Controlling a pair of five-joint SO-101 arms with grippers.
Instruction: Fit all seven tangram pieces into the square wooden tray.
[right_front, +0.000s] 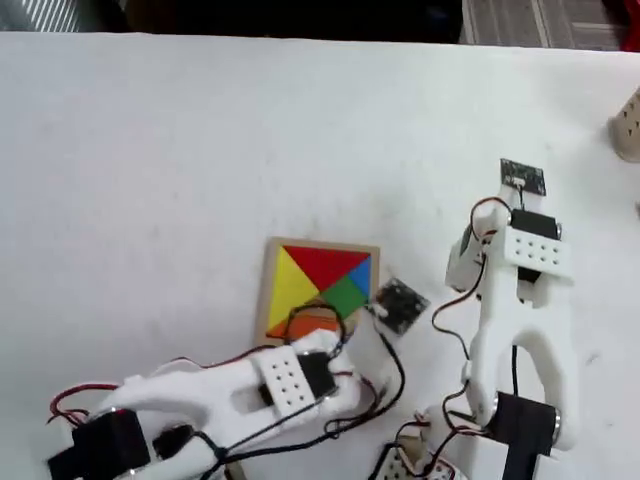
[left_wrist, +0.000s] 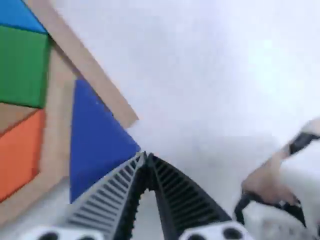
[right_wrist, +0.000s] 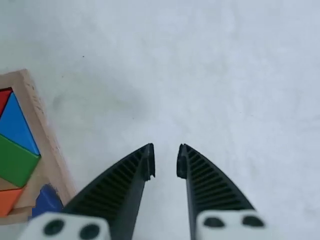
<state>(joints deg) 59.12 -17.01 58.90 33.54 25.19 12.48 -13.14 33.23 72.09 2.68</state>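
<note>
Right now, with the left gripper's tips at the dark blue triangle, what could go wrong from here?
1. The dark blue triangle lies across the rim of the tray and is not seated. A push from the shut left gripper could slide it out onto the table.
2. Nothing steadies the tray: the right gripper hangs open over bare table beside it, so a push might shift the tray instead.

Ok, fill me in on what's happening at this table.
Two robot arms are working on a puzzle in a wooden tray. Several coloured pieces lie flat inside it. A blue triangle lies across the rim at one corner of the tray, not yet seated. The left gripper is shut, with its tips at that triangle's corner. The right gripper is open over the bare table beside the tray, holding nothing.
</note>
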